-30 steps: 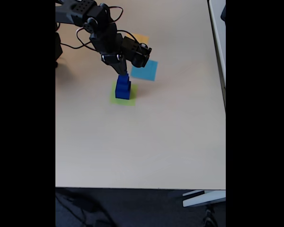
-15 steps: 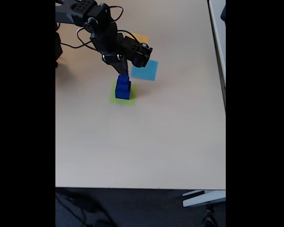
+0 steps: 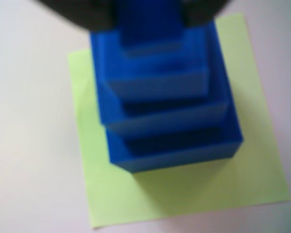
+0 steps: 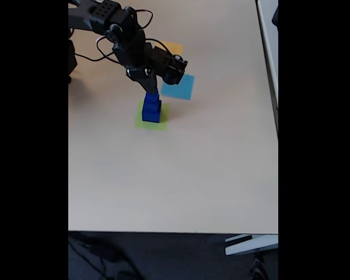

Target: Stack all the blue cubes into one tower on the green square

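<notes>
Wrist view: the tower (image 3: pixel 165 104) of blue cubes is seen stacked in steps on the green square (image 3: pixel 184 189), the largest cube lowest, set toward the square's far edge. The topmost cube is flanked by the dark fingers (image 3: pixel 82 14) at the upper frame edge; it is gripped. Fixed view: the gripper (image 4: pixel 151 91) is held at the tower's top, well inside the table (image 4: pixel 181 181), nearer its far left corner, with a light-blue patch (image 4: pixel 179 87) just beside.

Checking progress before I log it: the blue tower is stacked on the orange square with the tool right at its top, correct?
Not quite: the tower stands on the green square, as the fixed view shows. The orange square lies bare behind the arm. The tool is at its top.
</notes>
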You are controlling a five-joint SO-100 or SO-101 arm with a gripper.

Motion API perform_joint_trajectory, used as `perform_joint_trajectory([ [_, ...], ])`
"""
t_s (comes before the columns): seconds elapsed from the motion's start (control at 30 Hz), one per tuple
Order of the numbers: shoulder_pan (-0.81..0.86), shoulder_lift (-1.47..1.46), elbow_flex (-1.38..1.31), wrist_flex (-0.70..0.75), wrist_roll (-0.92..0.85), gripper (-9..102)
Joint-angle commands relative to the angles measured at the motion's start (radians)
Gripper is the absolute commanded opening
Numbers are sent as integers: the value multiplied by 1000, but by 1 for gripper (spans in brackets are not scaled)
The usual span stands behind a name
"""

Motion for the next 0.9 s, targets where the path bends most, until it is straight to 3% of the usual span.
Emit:
perform_joint_trajectory([
  [0.0, 6, 38, -2, -21, 3, 2],
  [0.87, 3, 54, 14, -21, 9, 3],
])
